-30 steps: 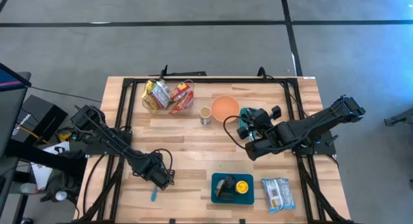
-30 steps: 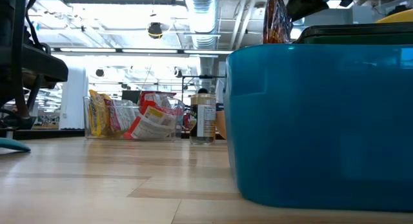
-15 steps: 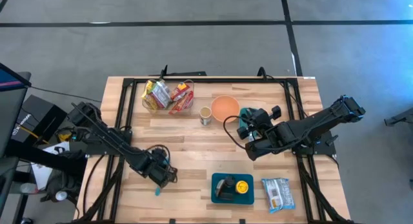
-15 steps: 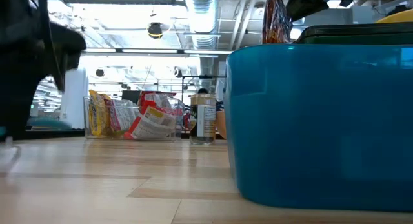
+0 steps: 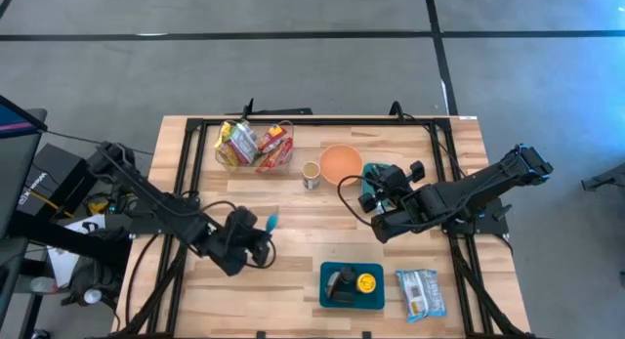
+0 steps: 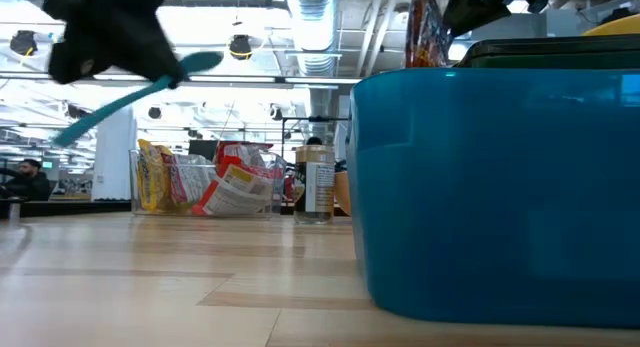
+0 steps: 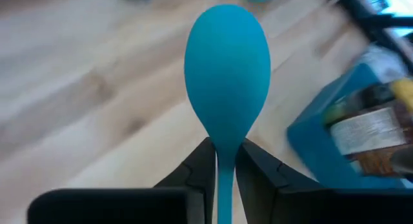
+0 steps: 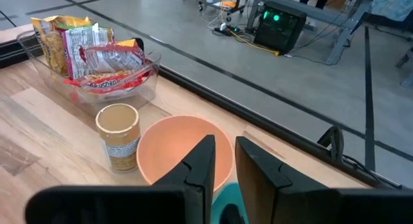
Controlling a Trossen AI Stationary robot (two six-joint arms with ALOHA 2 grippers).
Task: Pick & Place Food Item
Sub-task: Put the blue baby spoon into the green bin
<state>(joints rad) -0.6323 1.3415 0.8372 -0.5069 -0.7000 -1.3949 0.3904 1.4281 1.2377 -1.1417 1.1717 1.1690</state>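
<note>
My left gripper [image 5: 262,230] is over the table's left middle, shut on a teal spoon [image 7: 227,62] that hangs in the air [image 6: 130,99], its bowl pointing to the far right [image 5: 272,220]. My right gripper [image 5: 371,186] waits above the table's right middle, just short of an orange bowl [image 8: 181,150]. Its fingers [image 8: 205,161] leave only a narrow slit with nothing in it. Snack packets fill a clear bin [image 5: 254,144] at the far edge. One packet [image 5: 420,292] lies flat at the near right. My left gripper pinches the spoon's handle just behind the bowl [image 7: 224,161] between its two fingers. The fingers lie along the handle, slanting down toward the table's right. The bowl sticks out past the fingertips. The spoon is clear of the table and slanted in the low view.
A blue container [image 5: 329,298] with a yellow item and a dark item stands at the near middle. It fills the right of the low view [image 6: 490,197]. A small tan can [image 5: 311,175] stands beside the orange bowl. A teal thing [image 5: 374,171] lies under my right gripper.
My left gripper has lifted the spoon off the table near the front edge, rising and moving toward the right and far side. The wrist has rolled. The spoon's handle end pointed to the near edge; the bowl now points far right.
</note>
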